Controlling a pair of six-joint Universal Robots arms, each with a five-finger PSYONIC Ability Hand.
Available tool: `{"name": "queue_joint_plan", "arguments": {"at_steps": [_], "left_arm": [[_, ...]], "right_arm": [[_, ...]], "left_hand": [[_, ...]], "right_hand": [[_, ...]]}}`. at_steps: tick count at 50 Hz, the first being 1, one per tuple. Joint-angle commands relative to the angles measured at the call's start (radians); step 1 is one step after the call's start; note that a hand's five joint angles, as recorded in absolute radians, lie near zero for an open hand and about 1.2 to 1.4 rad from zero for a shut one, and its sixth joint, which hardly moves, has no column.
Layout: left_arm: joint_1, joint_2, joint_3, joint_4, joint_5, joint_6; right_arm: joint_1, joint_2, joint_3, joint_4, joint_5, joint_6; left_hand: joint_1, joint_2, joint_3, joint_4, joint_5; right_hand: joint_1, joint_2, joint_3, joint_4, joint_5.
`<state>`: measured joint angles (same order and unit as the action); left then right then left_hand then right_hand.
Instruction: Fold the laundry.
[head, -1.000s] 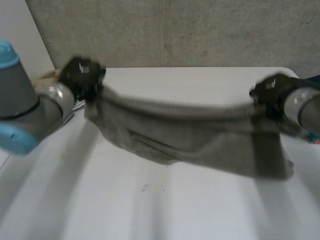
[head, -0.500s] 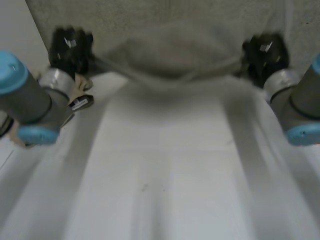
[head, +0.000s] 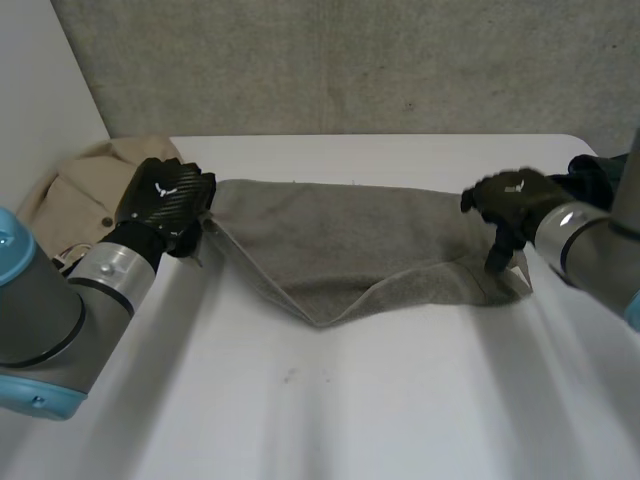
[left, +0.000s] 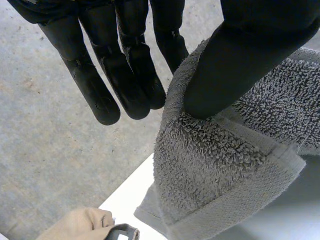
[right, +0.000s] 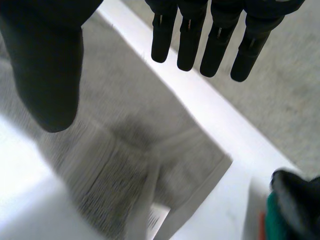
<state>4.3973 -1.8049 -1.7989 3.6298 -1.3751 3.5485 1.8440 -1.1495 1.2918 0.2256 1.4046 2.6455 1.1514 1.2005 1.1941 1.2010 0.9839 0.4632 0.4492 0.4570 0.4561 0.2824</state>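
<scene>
Both arms have come down since half a second ago, when the grey terry towel (head: 340, 240) hung stretched in the air between the hands above the table's far side; now it lies spread across the far half of the white table (head: 350, 400), its near edge sagging to a point in the middle. The left hand (head: 165, 205) sits at the towel's left corner, and in its wrist view the left hand (left: 120, 65) has its thumb bearing down on that corner of the towel (left: 215, 165) with the fingers straight just behind it, so I judge the corner pinched and held off the table, probably to keep that edge tight while the cloth settles. The right hand (head: 510, 200) is at the right end; its wrist view shows the right hand (right: 220, 40) with straight, spread fingers and the towel (right: 125, 125) lying free beneath, released. A beige cloth garment (head: 70, 200) waits beyond the left hand.
</scene>
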Motion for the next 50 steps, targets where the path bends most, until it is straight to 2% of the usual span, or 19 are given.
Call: {"name": "queue_joint_plan", "arguments": {"at_steps": [1,3,9,15,23,28,30,34,41,45,49,50], "left_arm": [[0.004,0.013,-0.008,0.000,-0.002,-0.002],[0.002,0.012,-0.010,0.000,-0.002,-0.002],[-0.004,0.010,-0.011,0.001,-0.004,-0.002],[-0.005,0.009,-0.010,0.001,-0.002,-0.007],[0.005,0.007,-0.010,0.004,-0.002,-0.007],[0.008,0.007,-0.008,0.004,-0.002,-0.007],[0.010,0.007,-0.008,0.001,-0.002,-0.007],[0.016,0.015,-0.005,0.000,-0.004,-0.005],[0.071,0.162,0.026,-0.031,-0.005,0.000],[0.111,0.266,0.087,-0.141,-0.004,0.001],[0.134,0.320,0.196,-0.328,0.016,0.003],[0.139,0.326,0.244,-0.417,0.036,0.003]], "right_arm": [[-0.028,0.036,-0.158,0.083,-0.091,0.004],[-0.035,0.132,-0.239,0.130,-0.137,0.004],[-0.026,0.273,-0.348,0.202,-0.203,-0.022],[-0.023,0.405,-0.428,0.218,-0.231,-0.074],[-0.020,0.490,-0.445,0.209,-0.236,-0.081],[-0.020,0.507,-0.448,0.198,-0.228,-0.107],[-0.019,0.501,-0.447,0.196,-0.225,-0.119],[-0.022,0.436,-0.437,0.195,-0.216,-0.127],[-0.037,0.021,-0.261,0.199,-0.161,-0.133],[-0.061,-0.154,-0.198,0.213,-0.122,-0.156],[-0.127,-0.316,-0.161,0.257,-0.105,-0.206],[-0.137,-0.343,-0.158,0.271,-0.107,-0.220]], "left_hand": [[0.245,0.196,0.202,0.195,0.238],[0.245,0.196,0.202,0.195,0.238],[0.245,0.196,0.202,0.195,0.238],[0.245,0.196,0.202,0.195,0.238],[0.245,0.196,0.202,0.195,0.238],[0.245,0.196,0.202,0.195,0.238],[0.245,0.196,0.202,0.195,0.238],[0.245,0.196,0.202,0.195,0.238],[0.245,0.196,0.202,0.195,0.238],[0.245,0.196,0.202,0.195,0.238],[0.245,0.196,0.202,0.195,0.238],[0.245,0.196,0.202,0.195,0.238]], "right_hand": [[0.218,0.232,0.224,0.225,0.224],[0.244,0.258,0.250,0.251,0.250],[0.291,0.305,0.297,0.298,0.297],[0.297,0.311,0.303,0.304,0.303],[0.312,0.326,0.318,0.319,0.318],[0.658,0.672,0.664,0.665,0.664],[0.897,0.911,0.904,0.905,0.904],[0.933,0.947,0.939,0.940,0.939],[0.933,0.947,0.939,0.940,0.939],[0.933,0.947,0.939,0.940,0.939],[0.933,0.947,0.939,0.940,0.939],[0.933,0.947,0.939,0.940,0.939]]}}
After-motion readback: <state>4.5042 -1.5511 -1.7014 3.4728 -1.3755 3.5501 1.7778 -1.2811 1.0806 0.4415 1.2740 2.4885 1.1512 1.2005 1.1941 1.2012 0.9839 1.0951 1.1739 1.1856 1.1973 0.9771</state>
